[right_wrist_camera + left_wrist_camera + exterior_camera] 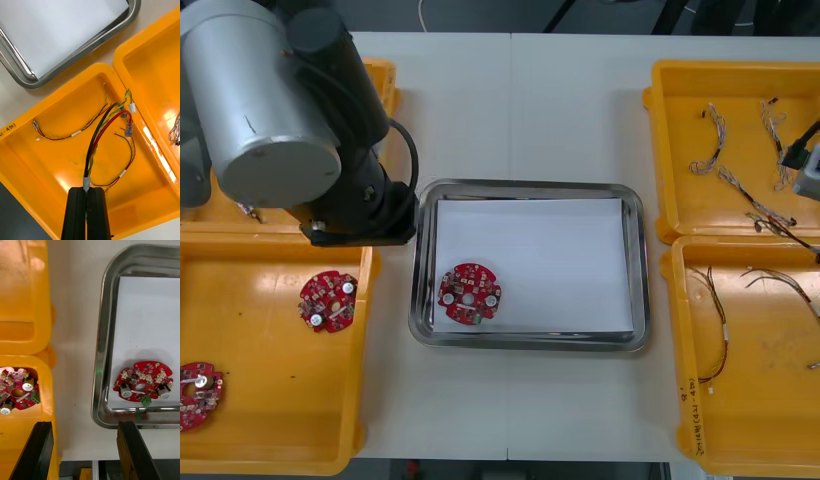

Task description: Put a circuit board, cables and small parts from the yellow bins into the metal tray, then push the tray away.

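The right pincer (pixel 87 190) is clamped on a black, red and yellow cable (pixel 95 142), held over the near right yellow bin (pixel 45 165), where two loose cables (pixel 77 133) lie. The left pincer (pixel 84 424) stands wide over bare tabletop (pixel 75 333), between the near left bin (pixel 45 397) and the metal tray (pixel 101 352). Beyond its fingers (pixel 131 450) a circuit board (pixel 144 384) lies in the tray's near left corner, with white floor open around it.

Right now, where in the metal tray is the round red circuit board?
Front view: the round red circuit board lies on the white lining at the metal tray's near left corner, toward the near left yellow bin.
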{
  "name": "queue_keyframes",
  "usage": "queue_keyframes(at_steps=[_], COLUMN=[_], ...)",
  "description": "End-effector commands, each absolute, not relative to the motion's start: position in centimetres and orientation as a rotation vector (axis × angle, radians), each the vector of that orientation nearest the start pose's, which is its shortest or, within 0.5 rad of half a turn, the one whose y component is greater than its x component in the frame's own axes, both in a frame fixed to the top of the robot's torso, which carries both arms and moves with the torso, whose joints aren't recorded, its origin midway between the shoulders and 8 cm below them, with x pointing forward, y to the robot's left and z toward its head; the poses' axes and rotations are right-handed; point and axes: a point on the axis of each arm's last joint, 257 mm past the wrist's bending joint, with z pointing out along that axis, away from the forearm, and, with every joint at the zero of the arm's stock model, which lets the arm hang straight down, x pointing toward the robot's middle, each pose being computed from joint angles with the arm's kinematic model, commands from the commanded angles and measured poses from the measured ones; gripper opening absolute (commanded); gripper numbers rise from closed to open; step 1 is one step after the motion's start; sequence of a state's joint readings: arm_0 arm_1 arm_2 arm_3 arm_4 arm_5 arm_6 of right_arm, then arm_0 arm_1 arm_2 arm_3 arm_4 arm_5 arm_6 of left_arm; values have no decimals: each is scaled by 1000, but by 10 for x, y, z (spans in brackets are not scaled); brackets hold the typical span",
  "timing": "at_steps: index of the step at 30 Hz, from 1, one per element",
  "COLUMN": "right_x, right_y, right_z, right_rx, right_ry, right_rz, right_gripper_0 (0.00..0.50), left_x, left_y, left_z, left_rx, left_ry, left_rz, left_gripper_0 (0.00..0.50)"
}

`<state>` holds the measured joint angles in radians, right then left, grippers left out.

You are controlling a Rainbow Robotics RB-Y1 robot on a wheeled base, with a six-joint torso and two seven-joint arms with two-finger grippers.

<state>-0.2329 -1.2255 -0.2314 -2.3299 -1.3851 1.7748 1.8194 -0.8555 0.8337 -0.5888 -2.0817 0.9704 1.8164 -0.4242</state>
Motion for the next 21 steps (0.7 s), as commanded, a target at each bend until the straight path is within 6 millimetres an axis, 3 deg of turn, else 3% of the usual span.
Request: queue_keyframes(at_steps=[1,9,15,21], right_x=[340,345,351,357], right_y=[-291,-256,-222,-183], right_z=[-82,-84,-94,-105], right_rx=[-1477,-1654,-1765,-1854], right_ry=[2310,2234,2175,2125], right_rz=[-242,-275,-290,-260], right_gripper_0=[0,0,0,0], left_x=[445,472,479,483], left_y=[188,227,280,321], left_z=[-113,-86,-73,-61], left_rx=[-5,-125,-233,-342], left_ry=[2691,2685,2710,2713], left_rz=[-23,-75,-31,-25], left_gripper_0=[500,500,500,500])
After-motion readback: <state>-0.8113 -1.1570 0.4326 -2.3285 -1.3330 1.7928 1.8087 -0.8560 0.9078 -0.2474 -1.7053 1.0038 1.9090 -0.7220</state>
